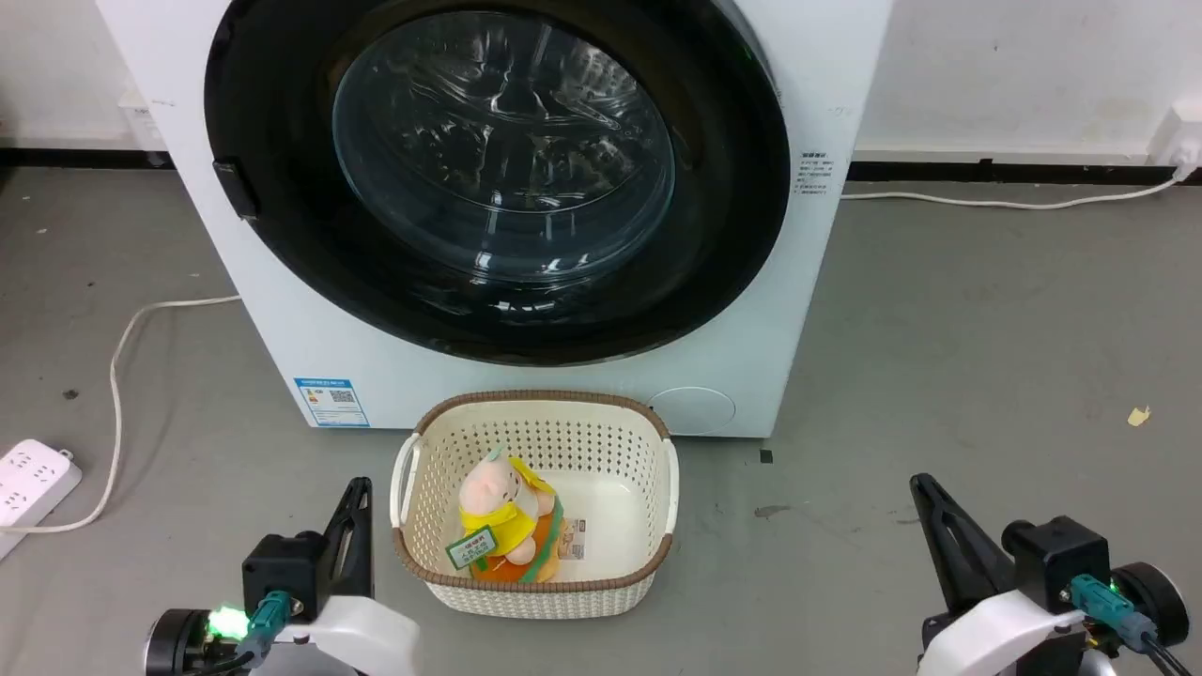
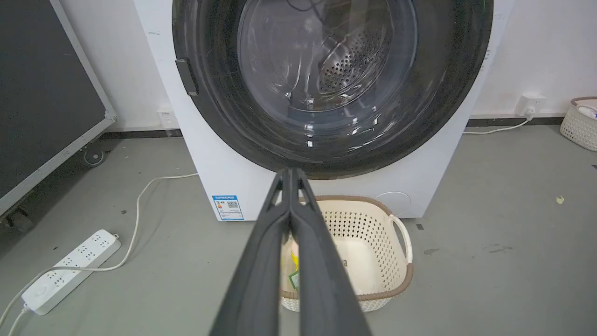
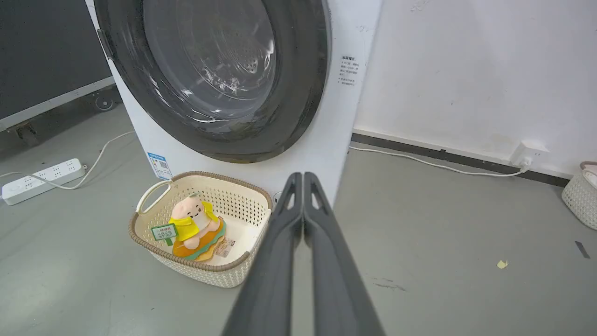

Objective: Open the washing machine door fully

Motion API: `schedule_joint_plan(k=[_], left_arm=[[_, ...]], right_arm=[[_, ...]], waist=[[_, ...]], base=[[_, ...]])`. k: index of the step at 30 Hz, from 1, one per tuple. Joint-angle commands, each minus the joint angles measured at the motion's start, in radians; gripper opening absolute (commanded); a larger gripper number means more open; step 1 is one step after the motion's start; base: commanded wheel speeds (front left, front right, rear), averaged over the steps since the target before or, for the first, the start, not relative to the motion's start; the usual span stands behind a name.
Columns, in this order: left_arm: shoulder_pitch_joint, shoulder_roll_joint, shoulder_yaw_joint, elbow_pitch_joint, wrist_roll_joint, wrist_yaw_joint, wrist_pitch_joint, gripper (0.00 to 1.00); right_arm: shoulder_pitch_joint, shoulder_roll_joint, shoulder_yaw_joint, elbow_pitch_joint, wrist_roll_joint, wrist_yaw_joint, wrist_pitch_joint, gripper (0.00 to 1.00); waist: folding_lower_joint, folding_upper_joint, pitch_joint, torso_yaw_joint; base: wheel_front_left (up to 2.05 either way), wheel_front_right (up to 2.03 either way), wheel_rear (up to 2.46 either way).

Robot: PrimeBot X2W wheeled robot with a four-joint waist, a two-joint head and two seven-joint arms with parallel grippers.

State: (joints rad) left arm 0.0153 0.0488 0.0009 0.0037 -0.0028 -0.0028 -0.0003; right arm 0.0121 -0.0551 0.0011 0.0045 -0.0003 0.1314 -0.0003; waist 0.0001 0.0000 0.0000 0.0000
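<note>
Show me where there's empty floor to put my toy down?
Biggest bare patch: grey floor right of the basket, between washing machine and right pincer. Smaller one: between left pincer and power strip. Crowded: below the door, where the basket sits.

Looks like a test lab, not a home: washing machine (image 1: 394,376) on bare grey floor (image 1: 986,357), power strip (image 1: 33,483) loose at lower left, wheeled black panel (image 2: 42,93) upper left.

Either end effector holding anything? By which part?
Nothing held. Left end effector and right end effector are both shut, empty.
</note>
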Motion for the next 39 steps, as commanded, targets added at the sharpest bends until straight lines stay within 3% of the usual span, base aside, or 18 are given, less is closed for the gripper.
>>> schedule_joint_plan(k=[1, 37, 38, 39], left_arm=[[-0.015, 0.001, -0.001, -0.004, 0.003, 0.003, 0.000, 0.00], [-0.015, 0.001, -0.001, -0.004, 0.003, 0.003, 0.000, 0.00], [0.000, 0.000, -0.001, 0.000, 0.000, 0.000, 0.000, 1.00], [0.001, 0.000, 0.000, 0.001, 0.000, 0.000, 0.000, 1.00]], right_arm=[[-0.012, 0.005, -0.001, -0.005, 0.000, -0.001, 0.000, 0.00], [-0.012, 0.005, -0.001, -0.005, 0.000, -0.001, 0.000, 0.00], [0.000, 0.000, 0.000, 0.000, 0.000, 0.000, 0.000, 1.00], [0.000, 0.000, 0.000, 0.000, 0.000, 0.000, 0.000, 1.00]], waist=[[-0.0001, 0.0000, 0.000, 0.000], [-0.0001, 0.0000, 0.000, 0.000], [0.0000, 0.0000, 0.000, 0.000], [0.0000, 0.0000, 0.000, 0.000]], base=[[0.00, 0.00, 0.00], [0.00, 0.00, 0.00], [0.00, 0.00, 0.00], [0.00, 0.00, 0.00]])
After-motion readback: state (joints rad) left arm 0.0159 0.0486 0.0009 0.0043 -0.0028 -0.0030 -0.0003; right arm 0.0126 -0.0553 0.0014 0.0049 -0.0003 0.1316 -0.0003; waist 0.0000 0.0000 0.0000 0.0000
